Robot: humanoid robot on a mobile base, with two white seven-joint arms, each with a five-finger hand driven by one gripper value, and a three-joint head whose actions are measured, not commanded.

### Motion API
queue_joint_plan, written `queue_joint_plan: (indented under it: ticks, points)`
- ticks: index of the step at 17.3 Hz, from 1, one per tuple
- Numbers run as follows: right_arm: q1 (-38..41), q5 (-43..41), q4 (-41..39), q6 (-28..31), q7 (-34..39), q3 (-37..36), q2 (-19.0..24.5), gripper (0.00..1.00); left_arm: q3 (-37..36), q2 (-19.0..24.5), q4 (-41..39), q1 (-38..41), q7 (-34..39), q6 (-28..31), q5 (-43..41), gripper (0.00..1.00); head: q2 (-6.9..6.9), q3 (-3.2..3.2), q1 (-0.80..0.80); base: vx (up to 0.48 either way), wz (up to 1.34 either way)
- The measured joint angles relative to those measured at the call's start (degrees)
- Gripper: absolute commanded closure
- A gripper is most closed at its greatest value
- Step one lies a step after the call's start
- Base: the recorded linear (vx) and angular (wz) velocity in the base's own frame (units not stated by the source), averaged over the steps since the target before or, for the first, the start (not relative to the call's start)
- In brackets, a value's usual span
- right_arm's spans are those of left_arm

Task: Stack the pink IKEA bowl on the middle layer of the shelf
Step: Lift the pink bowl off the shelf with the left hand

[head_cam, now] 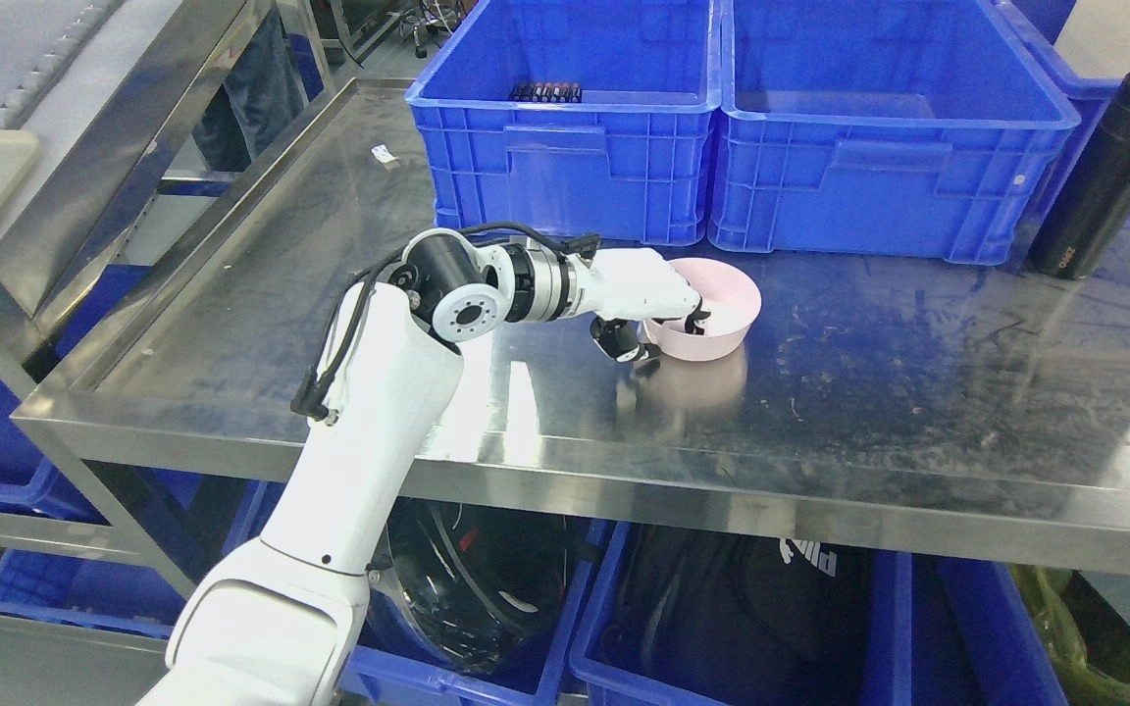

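Observation:
A pink bowl (722,304) sits upright on the steel shelf surface (918,392), just in front of the blue bins. My left hand (668,328) reaches it from the left and grips its near-left rim: fingers curl over the rim into the bowl, and the thumb (624,345) presses the outer wall below. The bowl's base touches the shelf or hovers just above it; I cannot tell which. The white left arm (379,412) rises from the lower left. The right arm is out of view.
Two large blue bins (565,167) (879,167) stand side by side along the back. A black flask (1104,176) stands at the far right. A steel upright (84,176) slants at the left. Blue bins (722,628) with dark contents sit below the shelf.

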Motion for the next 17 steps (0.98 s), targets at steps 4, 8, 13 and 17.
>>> queue_joint_plan:
  ticks: [4,8,13,17]
  points:
    - [0.00,0.00,0.00,0.00,0.00,0.00,0.00,0.00,3.62,0.00,-1.91,-0.14,0.74,-5.06,5.78,1.00,0.00,0.00,0.00,0.000,0.00]
    - [0.00,0.00,0.00,0.00,0.00,0.00,0.00,0.00,6.99,0.00,-3.54,-0.18,1.22,-6.35,10.63,1.00,0.00,0.00,0.00,0.000,0.00]
    - [0.00,0.00,0.00,0.00,0.00,0.00,0.00,0.00,9.40,0.00,-5.37,-0.75,1.51,-6.46,20.12,1.00,0.00,0.00,0.00,0.000,0.02]
    - [0.01,-0.01,0.00,0.00,-0.01,0.00,0.00,0.00,10.08,0.01,-7.06,-0.25,1.66,-6.48,25.23,1.00,0.00,0.00,0.00,0.003,0.09]
